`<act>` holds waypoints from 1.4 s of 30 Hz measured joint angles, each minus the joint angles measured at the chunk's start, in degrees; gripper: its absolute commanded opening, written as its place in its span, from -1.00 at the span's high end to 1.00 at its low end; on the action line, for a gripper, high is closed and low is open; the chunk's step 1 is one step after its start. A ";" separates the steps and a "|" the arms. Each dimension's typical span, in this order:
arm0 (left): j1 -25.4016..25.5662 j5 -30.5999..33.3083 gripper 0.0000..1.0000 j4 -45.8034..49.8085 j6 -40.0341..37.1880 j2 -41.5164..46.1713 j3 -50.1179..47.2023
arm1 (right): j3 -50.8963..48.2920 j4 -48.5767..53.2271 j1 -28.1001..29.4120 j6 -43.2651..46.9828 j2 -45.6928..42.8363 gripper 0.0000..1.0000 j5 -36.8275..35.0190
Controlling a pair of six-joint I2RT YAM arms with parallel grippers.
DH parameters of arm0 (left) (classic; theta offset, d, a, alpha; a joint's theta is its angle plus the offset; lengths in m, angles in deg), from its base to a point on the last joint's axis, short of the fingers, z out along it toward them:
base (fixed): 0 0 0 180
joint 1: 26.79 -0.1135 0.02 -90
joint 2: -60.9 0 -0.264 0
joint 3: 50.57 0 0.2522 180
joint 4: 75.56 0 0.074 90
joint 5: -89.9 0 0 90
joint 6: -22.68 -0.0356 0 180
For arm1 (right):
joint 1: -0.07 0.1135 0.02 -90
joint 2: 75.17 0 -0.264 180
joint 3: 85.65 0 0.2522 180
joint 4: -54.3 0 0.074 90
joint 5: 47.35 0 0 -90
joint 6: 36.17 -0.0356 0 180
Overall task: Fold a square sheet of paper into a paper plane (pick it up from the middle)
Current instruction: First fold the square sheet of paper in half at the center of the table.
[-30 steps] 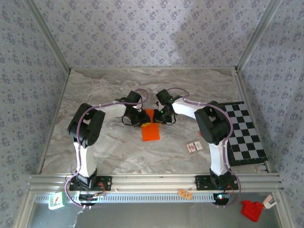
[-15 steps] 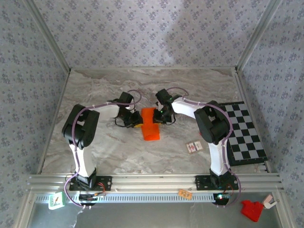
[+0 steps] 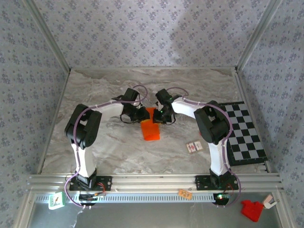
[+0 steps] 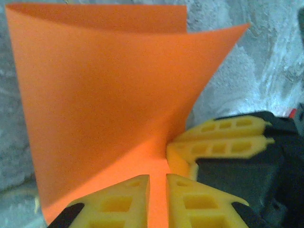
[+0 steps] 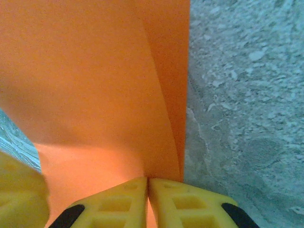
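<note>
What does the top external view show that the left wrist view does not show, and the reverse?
Top external: the checkered board, two small cards, a red block. Left wrist: the left gripper slightly open over the square sheet of paper, which curls up. Both: that paper, the marble table, the right gripper beside the left.

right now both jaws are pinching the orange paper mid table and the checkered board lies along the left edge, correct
No: the checkered board lies along the right edge of the table, as the top external view shows. Only the right jaws pinch the orange paper mid table.
</note>
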 measured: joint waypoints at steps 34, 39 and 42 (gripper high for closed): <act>-2.82 -2.08 0.65 -6.25 1.90 -1.90 -0.35 | -1.95 -1.79 -0.48 1.29 0.09 0.69 1.16; -4.17 -1.25 0.67 -6.32 1.92 -4.37 -0.35 | -1.92 -1.77 -0.48 1.29 0.11 0.69 1.11; -5.01 -0.90 0.70 -6.84 1.90 -4.37 -0.50 | -1.92 -1.75 -0.46 1.31 0.11 0.69 0.87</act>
